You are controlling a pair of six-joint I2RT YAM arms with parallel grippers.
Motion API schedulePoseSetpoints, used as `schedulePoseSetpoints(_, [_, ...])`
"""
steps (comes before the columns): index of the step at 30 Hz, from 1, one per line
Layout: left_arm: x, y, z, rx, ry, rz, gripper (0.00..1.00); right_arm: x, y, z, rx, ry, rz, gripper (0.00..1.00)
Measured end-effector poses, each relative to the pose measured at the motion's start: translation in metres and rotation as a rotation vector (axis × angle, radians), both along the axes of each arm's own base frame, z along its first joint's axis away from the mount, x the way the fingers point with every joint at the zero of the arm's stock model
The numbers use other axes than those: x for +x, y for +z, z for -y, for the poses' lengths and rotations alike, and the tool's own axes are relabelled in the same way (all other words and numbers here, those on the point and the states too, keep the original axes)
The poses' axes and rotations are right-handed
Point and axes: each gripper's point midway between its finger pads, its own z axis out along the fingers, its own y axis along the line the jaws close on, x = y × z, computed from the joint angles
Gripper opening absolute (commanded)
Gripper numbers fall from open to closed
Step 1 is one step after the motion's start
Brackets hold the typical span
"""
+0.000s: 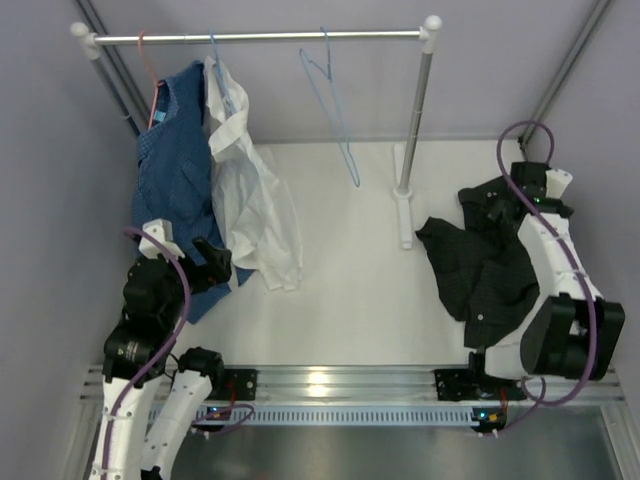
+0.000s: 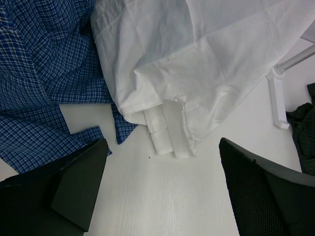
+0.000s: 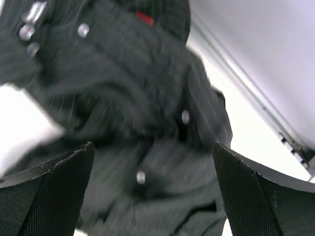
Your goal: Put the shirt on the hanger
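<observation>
Shirt (image 1: 480, 270) lies crumpled on the surface (image 1: 350, 290) at right, well apart from the hanger (image 1: 353, 172) on the rail (image 1: 260, 37). Right tool (image 3: 152, 162) hovers over it, spread, pinching nothing; left tool (image 2: 162, 147) is spread too. Grabbing a random bunch would likely leave it too tangled to hang.

**Left arm** (image 1: 125, 440): white shell links with black motor housings at the joints. The left purple cable (image 1: 186, 295) loops behind the left pincer (image 1: 215, 262).

**Right arm** (image 1: 550, 250): same white-and-black build. The right purple cable (image 1: 527, 132) arcs just beyond the right pincer (image 1: 490, 205) and runs back past a large black joint housing. A small green light (image 1: 537, 201) sits just behind that pincer.

**Fingers** (image 3: 261, 196): black and wedge-shaped, with finely dimpled faces. One left finger (image 2: 74, 191) shows a smooth, matte, angular back.
</observation>
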Motion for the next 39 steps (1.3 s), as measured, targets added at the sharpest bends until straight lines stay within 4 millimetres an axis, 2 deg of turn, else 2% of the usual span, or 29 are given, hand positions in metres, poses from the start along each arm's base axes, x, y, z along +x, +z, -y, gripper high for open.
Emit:
schedulePoseSetpoints(2, [0.000,0.000,0.002,-0.001,-0.010,0.000,0.98,0.017,-0.007,0.016,-0.011,-0.041,-0.024,0.99])
schedulePoseSetpoints(4, [-0.001,0.000,0.004,-0.001,-0.021,0.000,0.98,0.037,-0.023,0.025,-0.003,-0.050,-0.051,0.99])
schedulePoseSetpoints(6, [-0.001,0.000,0.006,-0.001,-0.030,0.000,0.98,0.053,-0.050,0.029,0.019,-0.041,-0.101,0.99])
schedulePoseSetpoints(8, [-0.001,0.000,0.007,-0.001,-0.037,0.001,0.98,0.054,-0.083,0.026,0.060,-0.018,-0.179,0.88])
schedulePoseSetpoints(10, [-0.002,0.000,0.009,-0.001,-0.044,0.001,0.98,0.054,-0.111,0.018,0.113,0.016,-0.244,0.68])
schedulePoseSetpoints(12, [-0.002,0.000,0.010,-0.001,-0.052,0.000,0.98,0.054,-0.128,0.009,0.160,0.054,-0.281,0.46])
schedulePoseSetpoints(13, [-0.002,0.000,0.011,0.000,-0.055,0.000,0.98,0.055,-0.132,0.007,0.174,0.070,-0.285,0.19])
schedulePoseSetpoints(14, [-0.002,-0.001,0.012,0.000,-0.058,0.000,0.98,0.055,-0.134,0.004,0.183,0.081,-0.283,0.07])
schedulePoseSetpoints(15, [-0.003,0.000,0.012,-0.001,-0.061,0.000,0.98,0.056,-0.133,0.002,0.185,0.086,-0.275,0.00])
schedulePoseSetpoints(16, [-0.003,0.000,0.012,-0.001,-0.063,0.004,0.98,0.057,-0.130,0.000,0.181,0.099,-0.267,0.00])
schedulePoseSetpoints(18, [-0.004,0.001,0.013,-0.003,-0.065,0.010,0.98,0.056,-0.119,-0.007,0.161,0.119,-0.241,0.00])
schedulePoseSetpoints(20, [-0.005,0.002,0.013,-0.004,-0.065,0.016,0.98,0.056,-0.092,-0.023,0.121,0.165,-0.183,0.00])
schedulePoseSetpoints(23, [-0.005,0.002,0.012,-0.003,-0.063,0.016,0.98,0.058,-0.027,-0.068,0.064,0.294,-0.014,0.00])
schedulePoseSetpoints(25, [-0.005,0.002,0.012,-0.003,-0.062,0.017,0.98,0.051,0.032,-0.114,0.051,0.426,0.154,0.00])
schedulePoseSetpoints(28, [-0.005,0.002,0.011,-0.002,-0.059,0.018,0.98,0.023,0.092,-0.161,0.084,0.579,0.330,0.00])
schedulePoseSetpoints(30, [-0.005,0.003,0.010,-0.001,-0.055,0.021,0.98,-0.003,0.121,-0.184,0.131,0.671,0.421,0.00])
schedulePoseSetpoints(33, [-0.006,0.004,0.008,0.001,-0.044,0.029,0.98,-0.040,0.146,-0.208,0.215,0.803,0.495,0.00])
schedulePoseSetpoints(35, [-0.008,0.006,0.006,0.001,-0.036,0.041,0.98,-0.066,0.151,-0.224,0.276,0.901,0.504,0.00])
schedulePoseSetpoints(38, [-0.009,0.009,0.004,0.002,-0.025,0.054,0.98,-0.094,0.137,-0.240,0.358,0.991,0.490,0.00])
schedulePoseSetpoints(39, [-0.009,0.009,0.003,0.003,-0.020,0.055,0.98,-0.101,0.124,-0.246,0.391,1.012,0.468,0.00])
